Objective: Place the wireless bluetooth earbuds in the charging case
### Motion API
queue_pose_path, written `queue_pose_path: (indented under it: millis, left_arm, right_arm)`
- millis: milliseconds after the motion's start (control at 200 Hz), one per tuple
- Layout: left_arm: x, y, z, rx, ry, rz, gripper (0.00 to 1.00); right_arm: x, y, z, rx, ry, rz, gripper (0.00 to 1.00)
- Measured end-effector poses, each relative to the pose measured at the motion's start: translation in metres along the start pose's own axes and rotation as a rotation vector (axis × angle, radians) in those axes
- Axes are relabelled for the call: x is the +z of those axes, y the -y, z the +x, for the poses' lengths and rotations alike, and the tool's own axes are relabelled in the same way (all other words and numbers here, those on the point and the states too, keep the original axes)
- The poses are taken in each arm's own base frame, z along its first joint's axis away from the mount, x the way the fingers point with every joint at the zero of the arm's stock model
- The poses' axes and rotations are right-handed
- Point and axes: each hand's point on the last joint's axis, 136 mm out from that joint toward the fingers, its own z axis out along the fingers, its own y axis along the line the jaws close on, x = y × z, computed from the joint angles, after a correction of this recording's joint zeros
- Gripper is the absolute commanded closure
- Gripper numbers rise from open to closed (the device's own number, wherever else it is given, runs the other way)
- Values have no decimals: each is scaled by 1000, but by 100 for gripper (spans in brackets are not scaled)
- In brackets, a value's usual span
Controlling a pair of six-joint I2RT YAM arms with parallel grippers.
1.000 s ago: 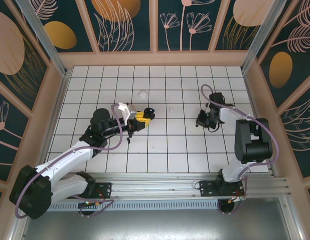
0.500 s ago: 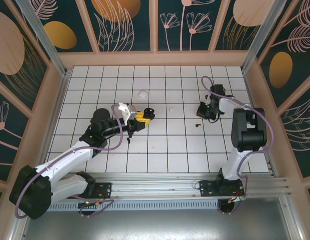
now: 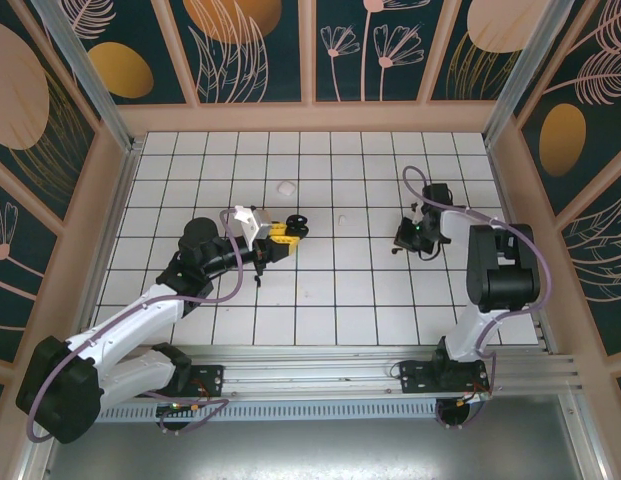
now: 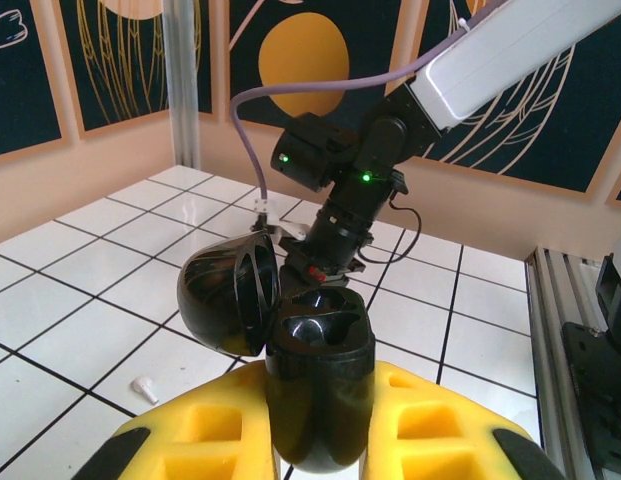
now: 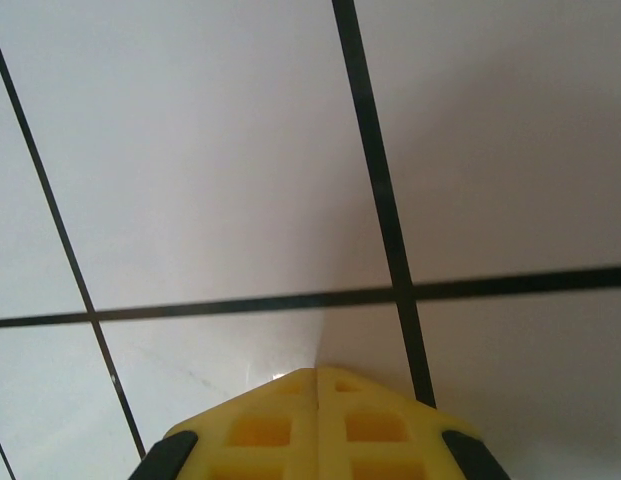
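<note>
My left gripper (image 3: 293, 229) is shut on the black charging case (image 3: 302, 225) left of the floor's centre. In the left wrist view the case (image 4: 320, 360) stands upright between the yellow fingers (image 4: 190, 440), its lid hanging open to the left and its wells showing dark. A whitish earbud (image 4: 143, 385) lies on the tile just left of it, also seen as a small white bit (image 3: 340, 218) right of the case. My right gripper (image 3: 403, 241) points down at the floor, its yellow fingertips (image 5: 318, 372) pressed together with nothing between them. A tiny black bit (image 3: 395, 249) lies by its tips.
A rounded white lump (image 3: 286, 186) lies on the tiles behind the left gripper. The right arm's wrist and cable (image 4: 350, 200) stand beyond the case. Peach walls (image 3: 120, 190) border the tiled floor, with an aluminium rail (image 3: 320, 360) along the near edge.
The right gripper swung toward the back wall, baring the black bit on the tile, then came back down beside it. The left arm and the case have not moved.
</note>
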Motion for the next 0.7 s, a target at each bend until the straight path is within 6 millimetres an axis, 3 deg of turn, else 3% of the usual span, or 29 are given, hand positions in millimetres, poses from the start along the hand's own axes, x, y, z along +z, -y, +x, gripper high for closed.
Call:
queue_pose_path:
  millis: [505,701]
  left_arm:
    - [-6,5,-8,13,24,0,100]
    - [-8,6,-11,19,31,-2,100]
  right_arm:
    - [-12,8,39,40,-49,16,100]
    - [-26,2,35,37,-14,9,100]
